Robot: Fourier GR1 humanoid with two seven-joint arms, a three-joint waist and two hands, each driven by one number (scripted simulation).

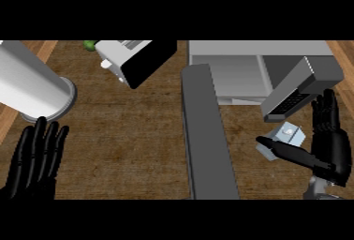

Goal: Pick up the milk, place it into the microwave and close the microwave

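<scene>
The dark brown wood-grain counter top (131, 140) fills most of the head view, with a paler wooden strip showing at its far left and far right edges. At lower left the black left hand (34, 159) rests open, fingers straight and pointing up. Just above it a big grey metal cylinder (31, 79) leans in from the top left corner, its upper part cut off. Further right stands a white toaster with a black side panel (135, 58); a small green object (90, 45) behind it is too hidden to identify. The grey microwave (256, 65) has its long door (207, 140) swung open towards the viewer. At right, the black right hand (325, 150) is open by the small white and pale-blue milk carton (287, 136), outside the microwave, beside its open front.
</scene>
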